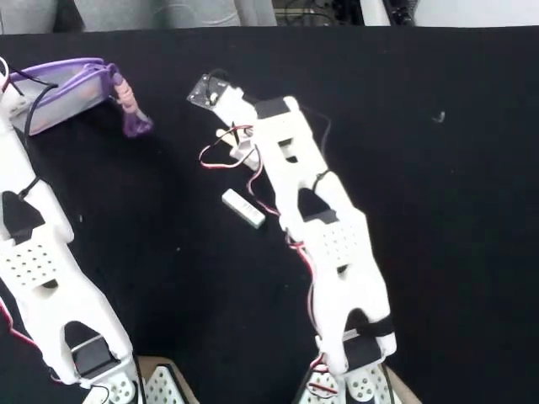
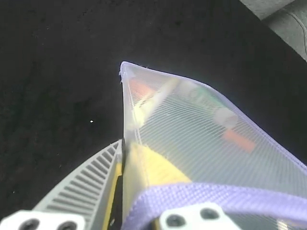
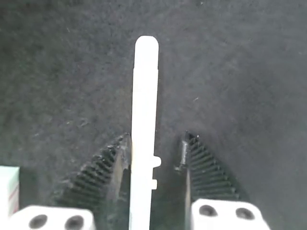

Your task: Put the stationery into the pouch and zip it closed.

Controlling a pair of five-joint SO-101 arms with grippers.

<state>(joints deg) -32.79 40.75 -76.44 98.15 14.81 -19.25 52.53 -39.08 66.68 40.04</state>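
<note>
A clear mesh pouch (image 1: 72, 84) with purple trim hangs at the far left of the table, tilted. My left gripper (image 2: 123, 143) is shut on its edge. Through the pouch wall (image 2: 201, 129) I see several coloured pieces of stationery. A slim white pen (image 3: 145, 105) lies on the black cloth between the fingers of my right gripper (image 3: 157, 138), which is open. The pen rests against one finger (image 3: 103, 167), with a gap to the other. The right arm's gripper (image 1: 227, 139) stands over the table's middle. A white eraser (image 1: 242, 208) lies just in front of it.
The black cloth (image 1: 438, 210) covers the whole table. A pink and purple pull strap (image 1: 128, 105) dangles from the pouch's right end. The eraser's corner (image 3: 7, 191) shows beside my right gripper. Red and white cables (image 1: 221, 151) loop off the right arm.
</note>
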